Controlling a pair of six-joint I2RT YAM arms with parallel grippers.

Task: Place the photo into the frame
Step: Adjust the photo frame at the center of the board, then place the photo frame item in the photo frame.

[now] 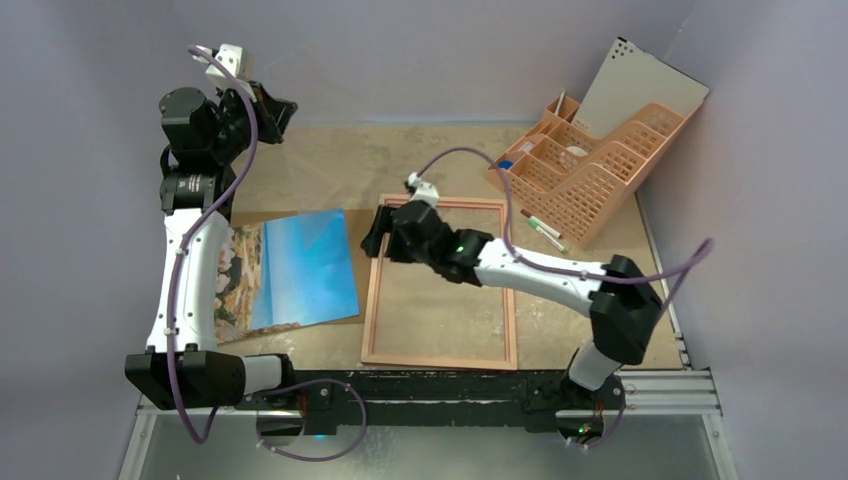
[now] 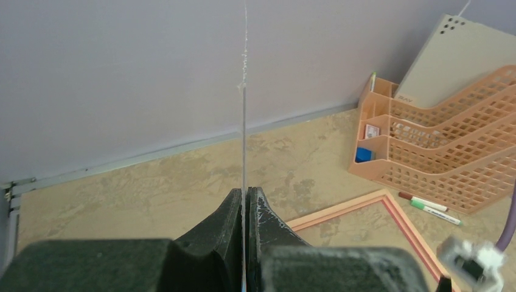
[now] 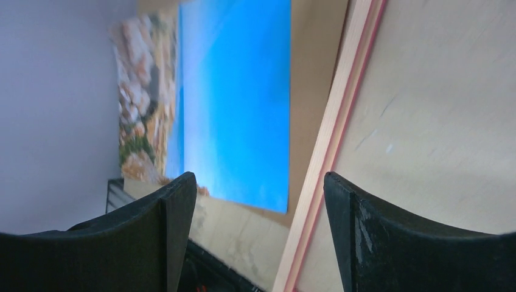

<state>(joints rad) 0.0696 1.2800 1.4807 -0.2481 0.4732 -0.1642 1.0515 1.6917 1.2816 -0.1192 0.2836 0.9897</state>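
Observation:
The photo (image 1: 300,268) of blue sky and rocky shore lies picture side up at the table's left, on a brown backing board (image 1: 285,216). Right of it the frame (image 1: 372,300) lies flat with its pale wood side up. My right gripper (image 1: 375,236) hovers open over the frame's left rail near its far corner. In the right wrist view the rail (image 3: 331,146) runs between the spread fingers of the right gripper (image 3: 260,177), with the photo (image 3: 237,103) beyond. My left gripper (image 1: 283,108) is raised at the far left, shut on a thin sheet (image 2: 244,109) seen edge-on.
A peach mesh desk organiser (image 1: 600,165) stands at the back right with a grey board (image 1: 640,90) leaning behind it. Two markers (image 1: 545,230) lie beside the frame's far right corner. Lilac walls close in the back and both sides.

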